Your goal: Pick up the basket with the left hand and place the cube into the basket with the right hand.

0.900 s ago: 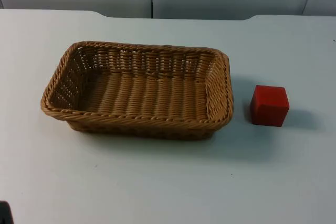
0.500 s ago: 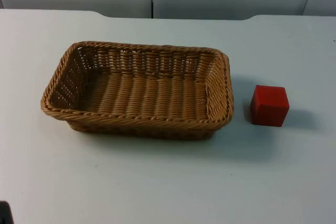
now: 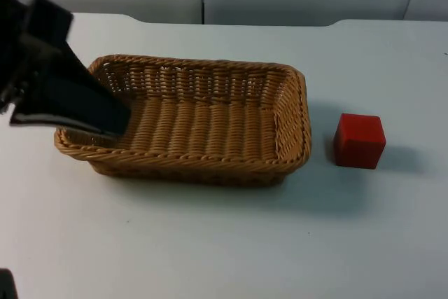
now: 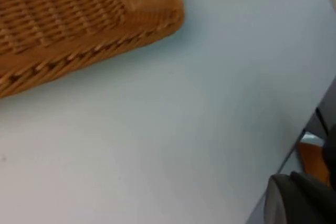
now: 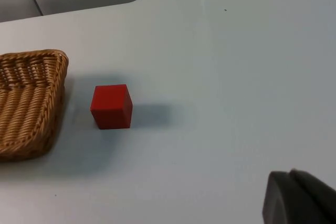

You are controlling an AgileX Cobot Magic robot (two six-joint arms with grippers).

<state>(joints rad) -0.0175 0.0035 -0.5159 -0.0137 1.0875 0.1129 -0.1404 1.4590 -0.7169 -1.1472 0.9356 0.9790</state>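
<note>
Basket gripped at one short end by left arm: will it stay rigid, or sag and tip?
The wicker basket looks tightly woven with a thick braided rim, so probably fairly stiff and light. It is long and shallow; held by the end near the left gripper, its far end may droop. It is empty, the red cube beside it.

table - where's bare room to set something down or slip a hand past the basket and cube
Bare patches: the table in front of the basket and red cube, the strip behind them up to the wall, and the narrow gap between them. Crowded: the basket's left end, where the left gripper reaches over the rim.
</note>
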